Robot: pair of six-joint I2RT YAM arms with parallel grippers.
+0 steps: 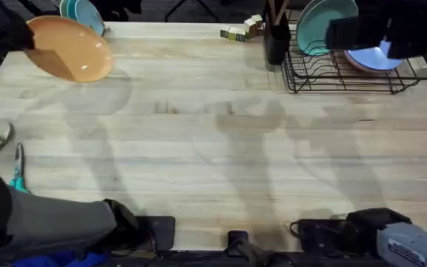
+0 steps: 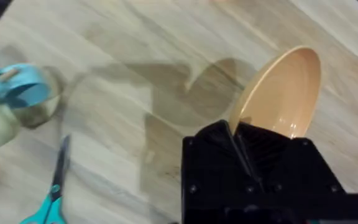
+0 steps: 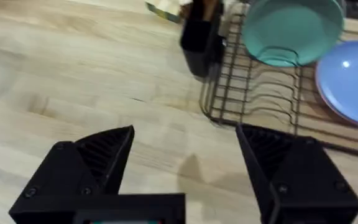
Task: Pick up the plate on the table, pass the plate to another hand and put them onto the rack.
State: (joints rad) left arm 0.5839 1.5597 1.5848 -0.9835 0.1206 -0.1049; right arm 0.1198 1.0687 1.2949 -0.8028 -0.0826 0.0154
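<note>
The orange plate [image 1: 69, 48] hangs tilted above the far left corner of the table [image 1: 213, 148]. My left gripper [image 1: 30, 41] is shut on its rim. In the left wrist view the black fingers [image 2: 235, 127] pinch the plate [image 2: 284, 93] edge-on over the wood. My right gripper [image 3: 185, 137] is open with nothing between its fingers. It hovers above the black wire rack [image 3: 272, 93]. From overhead that arm shows as a dark blur [image 1: 362, 33] above the rack [image 1: 347, 74] at the far right.
A teal plate [image 1: 321, 26] and a light blue dish [image 1: 373, 59] stand in the rack, beside a black utensil holder [image 1: 276, 37]. Teal scissors [image 1: 17, 167] and a mug stand with cups are at the left edge. More teal plates [image 1: 84, 15] sit at the back.
</note>
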